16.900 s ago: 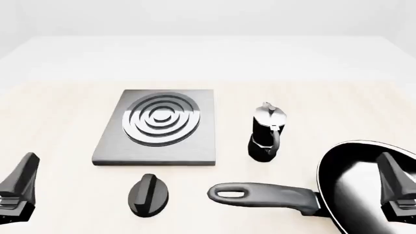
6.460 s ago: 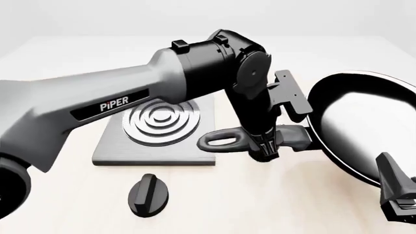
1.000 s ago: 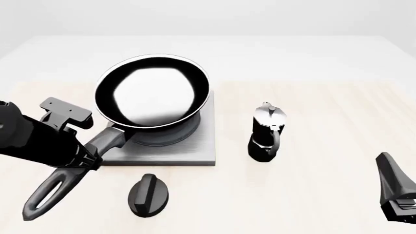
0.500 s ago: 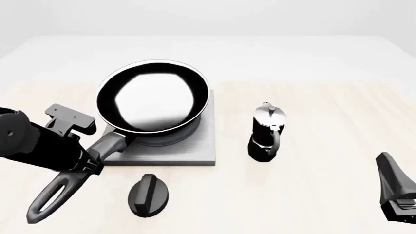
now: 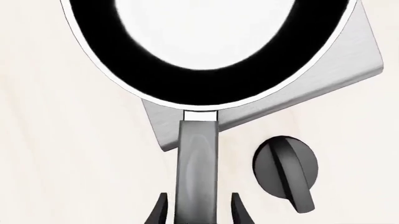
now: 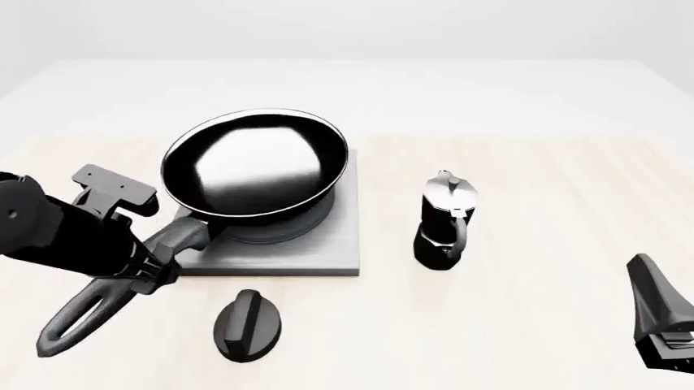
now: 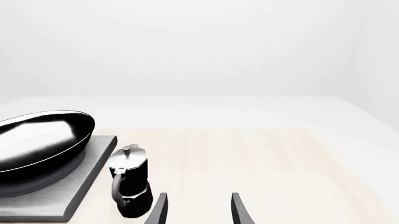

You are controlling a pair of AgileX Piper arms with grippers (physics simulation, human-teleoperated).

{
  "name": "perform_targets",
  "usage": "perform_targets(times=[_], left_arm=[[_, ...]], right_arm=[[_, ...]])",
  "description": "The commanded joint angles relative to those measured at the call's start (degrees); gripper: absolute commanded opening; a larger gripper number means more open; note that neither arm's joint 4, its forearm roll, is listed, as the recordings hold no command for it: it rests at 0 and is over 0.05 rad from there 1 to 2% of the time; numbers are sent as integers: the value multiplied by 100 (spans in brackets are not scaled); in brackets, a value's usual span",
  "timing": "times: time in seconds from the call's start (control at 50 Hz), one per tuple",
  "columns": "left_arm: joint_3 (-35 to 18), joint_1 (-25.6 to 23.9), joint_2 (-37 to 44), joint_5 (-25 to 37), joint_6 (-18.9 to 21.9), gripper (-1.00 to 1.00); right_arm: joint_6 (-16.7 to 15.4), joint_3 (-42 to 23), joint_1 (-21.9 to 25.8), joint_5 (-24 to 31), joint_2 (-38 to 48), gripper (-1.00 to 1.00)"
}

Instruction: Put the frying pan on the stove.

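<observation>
The glossy black frying pan point(image 6: 255, 166) sits on the grey stove point(image 6: 331, 244), covering its rings. Its long grey handle point(image 6: 97, 305) sticks out over the stove's near left corner. My left gripper point(image 6: 152, 264) straddles the handle close to the pan. In the left wrist view the fingers point(image 5: 160, 212) stand a little apart from the handle point(image 5: 198, 163) on both sides, so my left gripper point(image 5: 198, 214) is open around it. The pan point(image 5: 212, 81) and stove point(image 5: 311, 93) show beyond. My right gripper point(image 6: 656, 325) is open and empty at the near right; it also shows in its wrist view point(image 7: 198, 212).
A black-and-silver moka pot point(image 6: 444, 219) stands right of the stove and also shows in the right wrist view point(image 7: 130, 186). A black oval knob point(image 6: 247, 323) lies in front of the stove, right beside the handle point(image 5: 285, 170). The stove point(image 7: 81, 182) and pan point(image 7: 44, 140) show there too.
</observation>
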Motion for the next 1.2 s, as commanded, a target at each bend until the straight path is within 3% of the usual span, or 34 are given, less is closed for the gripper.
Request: perform_targets(times=[0.02, 0.22, 0.3, 0.32, 0.38, 0.44, 0.52, 0.54, 0.56, 0.64, 0.78, 0.98, 1.04, 1.2], left_arm=[[-163, -75, -157, 157, -53, 100], [-320, 138, -427, 363, 183, 100], [-428, -62, -481, 495, 98, 100], [-502, -233, -474, 531, -84, 100], [-467, 30, -636, 602, 213, 100], [-546, -107, -766, 742, 193, 100], [-492, 343, -1212, 925, 627, 100], [-622, -139, -1110, 972, 194, 100], [-652, -184, -1192, 997, 150, 100], [-494, 59, -1518, 1048, 334, 100], [-511, 4, -2442, 1272, -116, 100], [-444, -174, -3451, 1213, -352, 100], [-300, -212, -3621, 1113, -368, 100], [429, -560, -4014, 501, -934, 100]], right_arm=[[-1, 0, 0, 0, 0, 100], [1, 0, 0, 0, 0, 100], [0, 0, -1, 0, -1, 100], [1, 0, 0, 0, 0, 100], [0, 0, 0, 0, -1, 100], [-1, 0, 1, 0, 0, 100], [-1, 0, 0, 0, 0, 100], [-1, 0, 0, 0, 0, 100], [0, 0, 0, 0, 0, 100], [0, 0, 0, 0, -1, 100], [0, 0, 0, 0, -1, 100], [-1, 0, 0, 0, 0, 100], [-1, 0, 0, 0, 0, 100], [1, 0, 0, 0, 0, 100]])
